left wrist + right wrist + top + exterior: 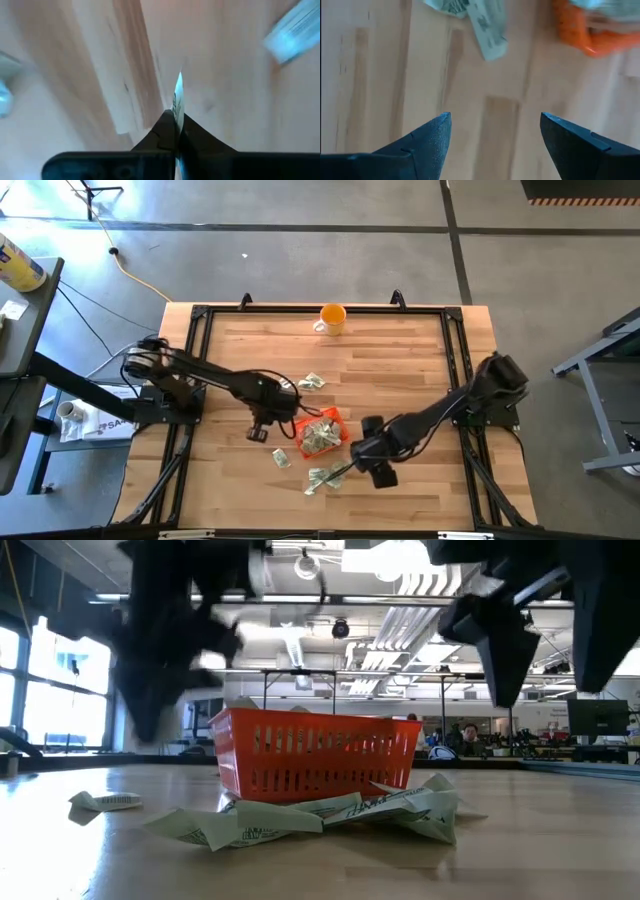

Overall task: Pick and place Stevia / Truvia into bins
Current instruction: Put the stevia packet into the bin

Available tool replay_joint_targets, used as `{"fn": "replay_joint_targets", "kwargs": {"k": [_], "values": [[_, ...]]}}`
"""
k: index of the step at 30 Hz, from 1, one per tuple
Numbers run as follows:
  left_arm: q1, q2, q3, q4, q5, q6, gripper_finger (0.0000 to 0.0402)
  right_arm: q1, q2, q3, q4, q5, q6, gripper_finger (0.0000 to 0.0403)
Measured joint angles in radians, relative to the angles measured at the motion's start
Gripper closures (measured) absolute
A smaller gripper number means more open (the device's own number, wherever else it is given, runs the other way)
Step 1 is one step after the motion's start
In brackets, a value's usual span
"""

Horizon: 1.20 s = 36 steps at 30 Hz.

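Near the table's middle, your tray (320, 434) holds several sachets; loose ones (322, 478) remain. Left gripper (175, 131) pinches a sachet (178, 95); right gripper (492, 132) gapes empty.

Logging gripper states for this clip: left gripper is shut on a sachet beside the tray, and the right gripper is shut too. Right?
Not quite. The right gripper is open, its fingers wide apart and empty in the right wrist view. The left gripper is indeed shut on a sachet beside the tray.
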Motion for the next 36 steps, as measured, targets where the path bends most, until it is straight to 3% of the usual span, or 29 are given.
{"fn": "replay_joint_targets", "kwargs": {"k": [4,8,12,17,22,26,32,36], "values": [[-0.030,-0.094,0.113,-0.052,0.001,-0.044,0.0364,0.014,0.064,0.000,0.065,-0.010,0.025,0.0108],[-0.048,-0.144,0.201,0.114,0.048,-0.051,0.0370,0.021,0.098,0.000,0.081,0.018,0.044,0.0108],[-0.045,-0.086,0.193,0.290,0.127,-0.077,0.0367,0.020,0.101,0.000,0.108,0.059,0.060,0.0108],[-0.045,-0.009,0.191,0.406,0.078,-0.114,0.0274,0.019,0.101,0.000,0.193,0.081,0.044,0.0108],[-0.045,0.001,0.189,0.343,0.092,-0.217,0.0174,0.003,0.142,0.002,0.303,0.026,0.005,0.0108],[-0.062,-0.024,0.188,0.200,0.122,-0.345,0.0124,-0.013,0.197,0.002,0.371,0.009,-0.033,0.0108],[-0.208,-0.134,0.189,0.067,0.038,-0.479,0.0110,-0.042,0.249,0.003,0.398,0.020,-0.030,0.0116],[-0.303,-0.185,0.190,-0.041,-0.131,-0.641,0.0125,-0.049,0.254,0.005,0.386,-0.003,-0.030,0.0173]]}}
